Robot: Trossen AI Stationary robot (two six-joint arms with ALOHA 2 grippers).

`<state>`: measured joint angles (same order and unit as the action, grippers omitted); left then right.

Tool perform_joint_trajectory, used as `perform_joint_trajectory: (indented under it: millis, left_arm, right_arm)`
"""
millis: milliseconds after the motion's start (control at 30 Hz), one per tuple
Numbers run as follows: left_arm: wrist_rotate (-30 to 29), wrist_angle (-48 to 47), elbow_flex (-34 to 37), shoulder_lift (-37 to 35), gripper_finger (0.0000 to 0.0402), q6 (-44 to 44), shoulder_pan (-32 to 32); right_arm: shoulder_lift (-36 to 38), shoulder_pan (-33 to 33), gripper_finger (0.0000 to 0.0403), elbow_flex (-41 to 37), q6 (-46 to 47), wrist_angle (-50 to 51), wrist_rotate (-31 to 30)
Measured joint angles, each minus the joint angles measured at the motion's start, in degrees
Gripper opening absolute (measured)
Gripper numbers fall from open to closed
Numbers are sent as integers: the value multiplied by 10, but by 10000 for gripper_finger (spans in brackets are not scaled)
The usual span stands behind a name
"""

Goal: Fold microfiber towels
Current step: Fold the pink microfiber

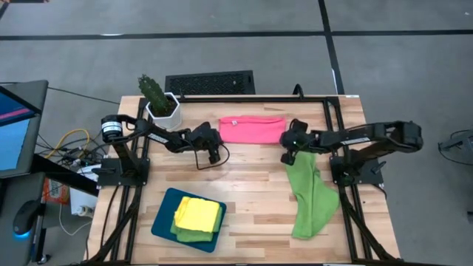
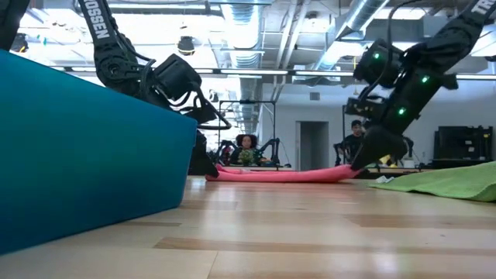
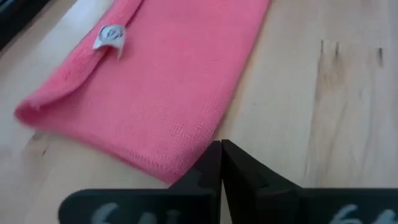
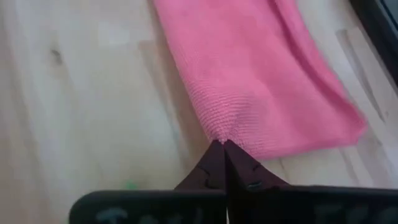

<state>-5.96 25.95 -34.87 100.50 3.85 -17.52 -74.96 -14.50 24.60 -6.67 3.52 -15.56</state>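
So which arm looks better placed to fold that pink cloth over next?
The right, probably. The right gripper is shut on an edge of the pink towel. The left gripper is shut at the other end, but whether it holds cloth is unclear.

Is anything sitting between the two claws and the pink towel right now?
Nothing visible. The left claw is shut at one corner of the folded pink microfiber towel, and the right claw is shut on its other end.
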Motion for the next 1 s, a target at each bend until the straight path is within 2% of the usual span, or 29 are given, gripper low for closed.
perform_joint_trajectory:
  millis: [233, 367, 500, 567, 800, 1000]
  left_arm:
    - [-10, -92, 0, -55, 0, -38, 28]
    - [-50, -109, 0, -115, 0, -27, 46]
    - [-70, -101, 0, -142, 1, 49, 52]
    - [-43, -92, 0, -141, 10, 113, 53]
    - [38, -63, -9, -75, 94, 209, 33]
    - [-29, -69, -53, -5, 170, 242, 32]
  right_arm:
    - [76, 60, 4, 5, 53, 64, -15]
    - [124, 90, 5, 5, 63, 72, -45]
    - [156, 95, 3, 5, 65, 79, -56]
    - [159, 95, 6, 5, 69, 80, -57]
    - [144, 95, 8, 5, 78, 89, -54]
    - [145, 95, 9, 5, 78, 84, -49]
